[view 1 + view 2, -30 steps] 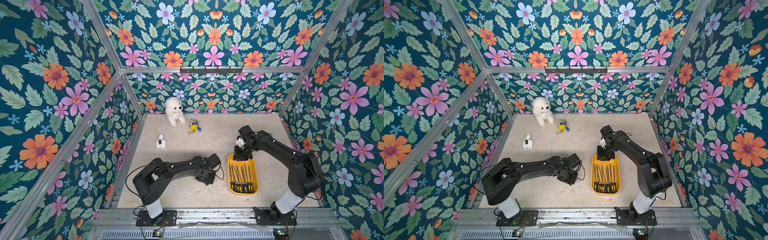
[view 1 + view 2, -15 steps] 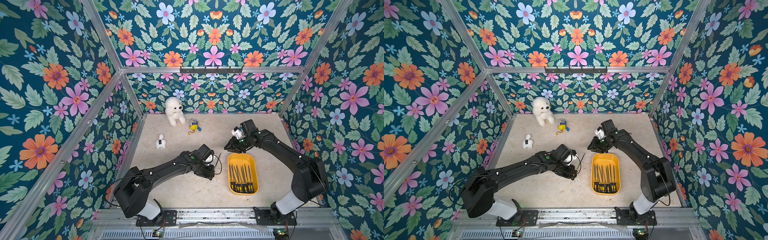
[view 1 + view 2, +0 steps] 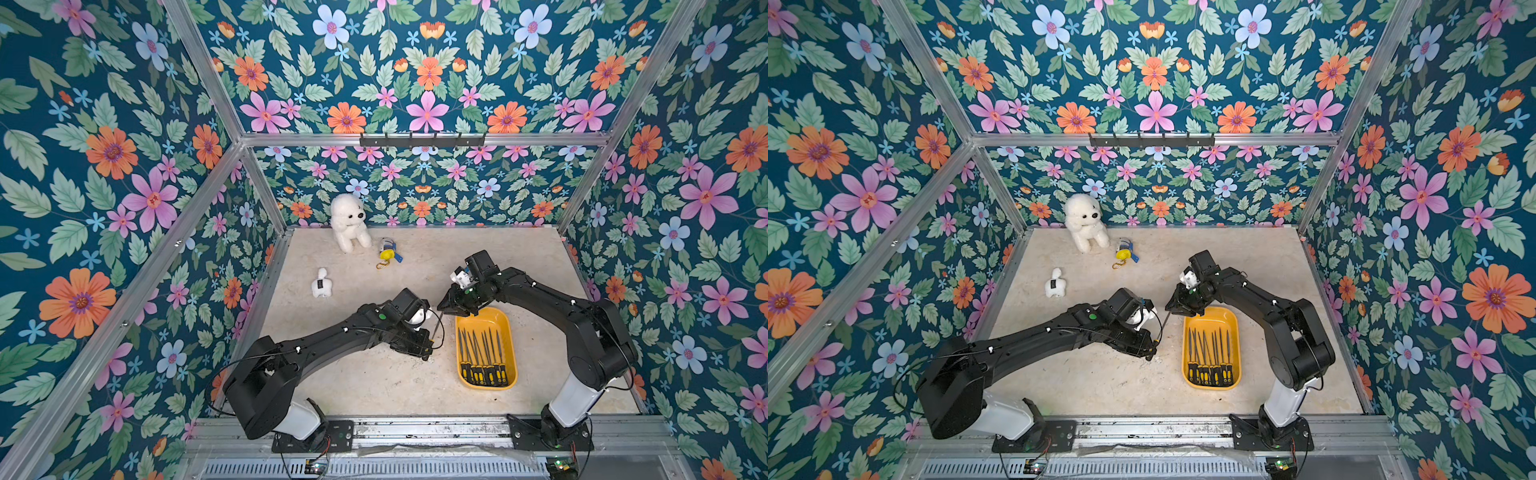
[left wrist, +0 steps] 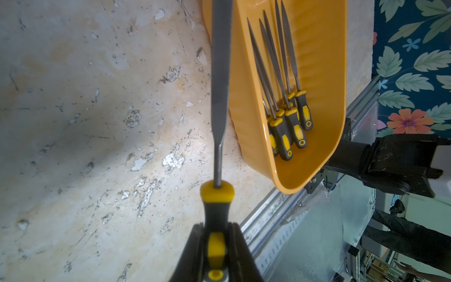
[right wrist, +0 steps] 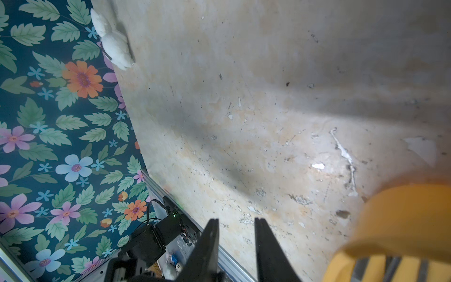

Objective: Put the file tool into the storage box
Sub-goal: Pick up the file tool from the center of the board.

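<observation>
Nearest the cam., an alu. rail (image 3: pixel 415 430) is seen w/ both arm bases bolted to it. Just beyond, the storage box (image 3: pixel 492 318) is laid flat on the tabletop (image 3: pixel 374 386), ahead of the right arm (image 3: pixel 552 297), long axis running near-to-far. A row of needle files (image 3: pixel 482 353) is already laid inside, blk/yel handles at the near end, tips toward the far end.

To the box's left, the file tool (image 4: pixel 220 73) is gripped by its blk/yel handle btwn the left fingers (image 4: pixel 195 249), which are closed tight on it. It is held outside the box, just beside the left long wall (image 4: pixel 324 73), handle over bare tabletop. In a top view the thin shaft (image 3: pixel 1163 326) is seen slanting away from the left arm (image 3: pixel 324 338) toward the far left corner of the box.

At that corner the right fingers (image 5: pixel 207 244) are held a little apart, w/ nothing btwn them in the wrist view and only tabletop seen thru the gap. The box rim (image 5: pixel 402 219) is shown blurred just beside them. Whether the file tip is touched can't be told.

Farther back, well apart from the arms, a small white plush (image 3: pixel 321 286) is lying near the left wall. A yel/blue keyring toy (image 3: pixel 387 249) is placed beyond it. A white plush dog (image 3: pixel 350 222) is seated against the floral back wall (image 3: pixel 415 187).
</observation>
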You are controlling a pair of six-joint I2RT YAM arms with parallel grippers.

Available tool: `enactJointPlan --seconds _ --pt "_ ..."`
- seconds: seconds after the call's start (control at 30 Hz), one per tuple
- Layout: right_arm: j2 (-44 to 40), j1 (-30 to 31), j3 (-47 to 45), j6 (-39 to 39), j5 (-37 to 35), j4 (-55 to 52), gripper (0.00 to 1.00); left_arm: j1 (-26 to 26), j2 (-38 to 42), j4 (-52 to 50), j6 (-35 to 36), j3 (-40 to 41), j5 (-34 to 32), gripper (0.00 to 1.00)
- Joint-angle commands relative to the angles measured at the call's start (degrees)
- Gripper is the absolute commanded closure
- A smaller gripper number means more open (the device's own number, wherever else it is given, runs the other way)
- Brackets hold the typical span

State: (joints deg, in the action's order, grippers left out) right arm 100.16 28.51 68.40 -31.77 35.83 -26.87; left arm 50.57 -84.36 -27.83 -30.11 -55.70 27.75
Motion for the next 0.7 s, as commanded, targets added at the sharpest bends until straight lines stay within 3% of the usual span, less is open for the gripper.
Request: enactJointPlan --seconds 0.0,0.1,0.23,0.33,0.53,0.67 --pt "0.4 0.1 1.3 0.3 -1.4 -0.8 0.91 0.0 0.0 0.8 0.0 0.0 0.7 1.00" --pt "-0.2 0.1 2.2 1.4 -1.8 -3.4 1.00 0.0 -0.1 1.4 -0.5 -0.3 0.8 0.97" --pt "-2.0 -1.0 3.5 5.8 -5.8 -11.0 1.00 -0.8 -0.4 1.9 -0.6 -1.7 2.1 0.62" --pt "-4.6 -5.9 4.7 11.3 -9.7 -19.3 1.00 -1.2 -0.1 2.0 -0.9 -3.6 3.2 0.33" --pt "-6.0 -8.9 10.9 21.1 -18.5 -35.5 1.00 -3.3 0.4 4.1 -2.0 -3.4 3.8 0.25" --pt "-5.7 -8.8 9.5 21.5 -21.0 -36.5 1.00 -3.6 -0.5 4.8 -2.2 -2.8 3.8 0.25"
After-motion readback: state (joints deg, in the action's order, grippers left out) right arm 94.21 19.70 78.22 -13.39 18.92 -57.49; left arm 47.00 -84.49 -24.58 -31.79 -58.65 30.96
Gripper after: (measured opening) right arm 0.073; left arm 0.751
